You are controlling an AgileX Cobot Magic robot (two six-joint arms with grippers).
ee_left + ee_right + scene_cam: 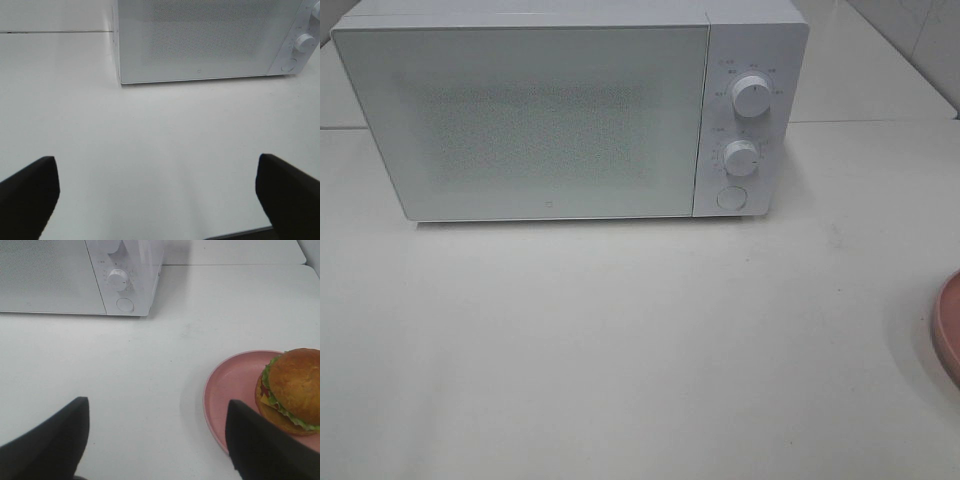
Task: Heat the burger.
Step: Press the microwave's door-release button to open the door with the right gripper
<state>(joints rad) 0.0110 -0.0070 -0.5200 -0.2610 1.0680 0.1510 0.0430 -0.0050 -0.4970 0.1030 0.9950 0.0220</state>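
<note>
Burger (290,390) sits on plate (230,390) at right, well apart from the closed microwave (520,120). Left gripper (156,175) and right gripper (157,415): jaws apart, empty. Judged soft, light and loosely stacked; grip gently across the bun's sides.

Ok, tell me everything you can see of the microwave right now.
The microwave is a white, smooth-looking box standing upright at the back of the white table. Its door, with a dotted mesh window, is shut. The panel beside the door carries an upper dial, a lower dial and a round button beneath. Nothing but the table touches it.
</note>
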